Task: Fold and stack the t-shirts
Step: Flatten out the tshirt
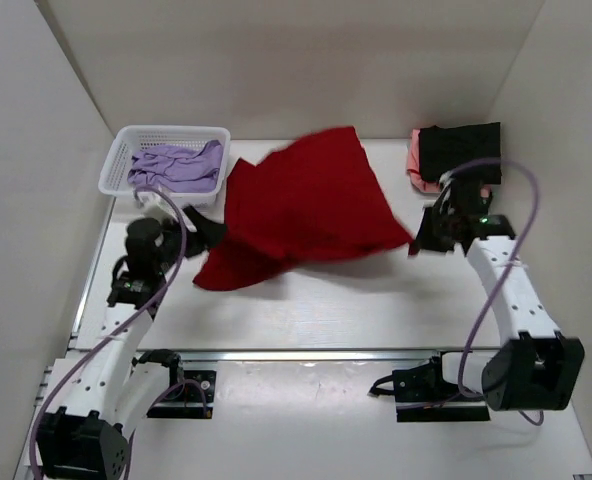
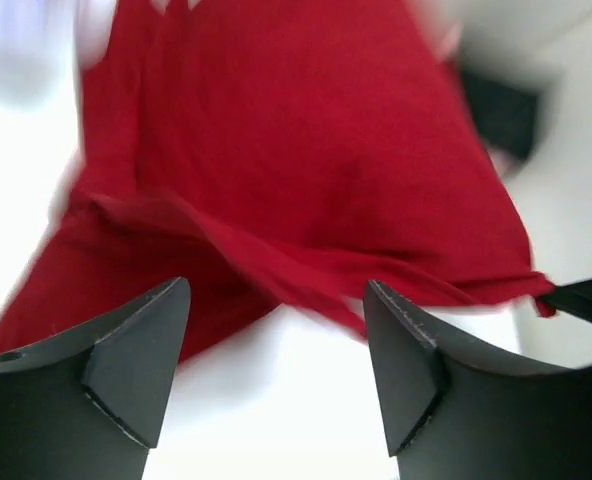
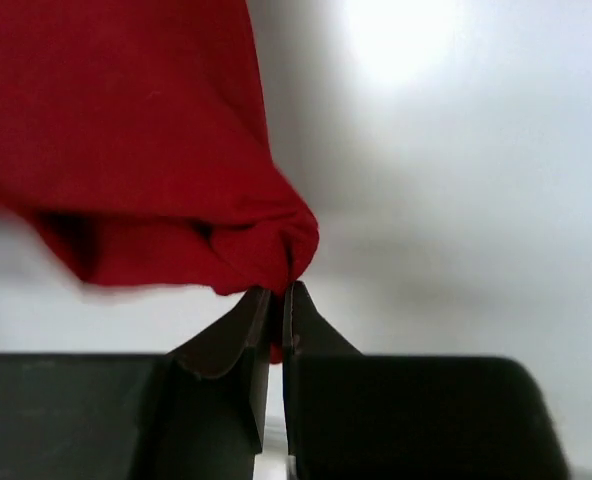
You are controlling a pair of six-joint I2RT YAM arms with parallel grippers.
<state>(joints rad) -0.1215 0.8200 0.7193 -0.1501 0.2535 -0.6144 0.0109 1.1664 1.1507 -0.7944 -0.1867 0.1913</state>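
Observation:
A bright red t-shirt hangs spread over the middle of the table, its right corner lifted. My right gripper is shut on that corner; in the right wrist view the red cloth is pinched between the closed fingers. My left gripper is open and empty at the shirt's left edge; in the left wrist view the red shirt lies just beyond its spread fingers. A black t-shirt lies folded on a salmon pink one at the back right. A pale lavender t-shirt lies in the basket.
The white mesh basket stands at the back left. White walls close the table on three sides. A metal rail runs across the near edge by the arm bases.

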